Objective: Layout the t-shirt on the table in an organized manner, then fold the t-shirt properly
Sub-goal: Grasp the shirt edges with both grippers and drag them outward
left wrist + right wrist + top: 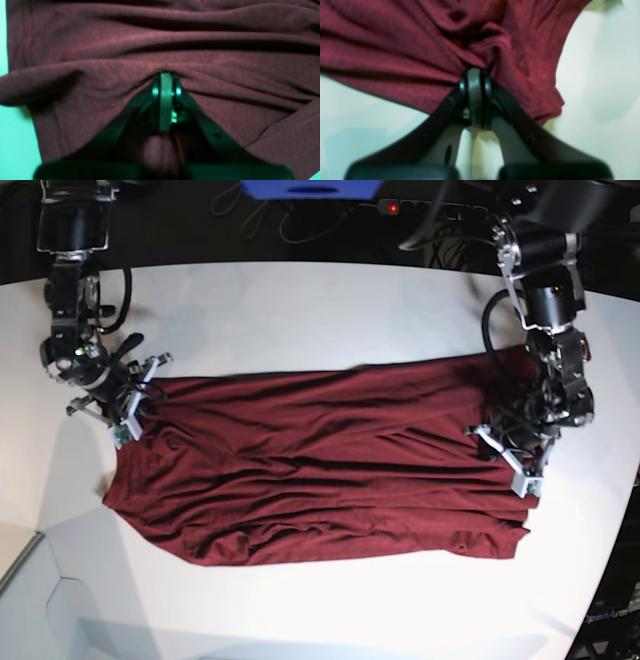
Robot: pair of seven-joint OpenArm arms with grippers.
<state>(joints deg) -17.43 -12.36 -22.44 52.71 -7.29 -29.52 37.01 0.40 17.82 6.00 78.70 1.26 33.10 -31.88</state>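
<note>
The dark maroon t-shirt [320, 460] lies spread and wrinkled across the white table [300, 310], long side running left to right. My left gripper [165, 75] is shut on a pinch of the t-shirt [160, 42] near the cloth's right end in the base view, where the left gripper [512, 442] sits over the fabric. My right gripper [476, 71] is shut on a bunched fold of the t-shirt [420, 50] at its upper left corner, where the base view shows the right gripper [135, 395]. Folds radiate from both grips.
The table's curved far edge [300, 266] borders a dark area with cables and a blue object [312, 188]. The right table edge [625, 480] runs close to the left arm. Bare white tabletop [330, 610] lies in front of the shirt.
</note>
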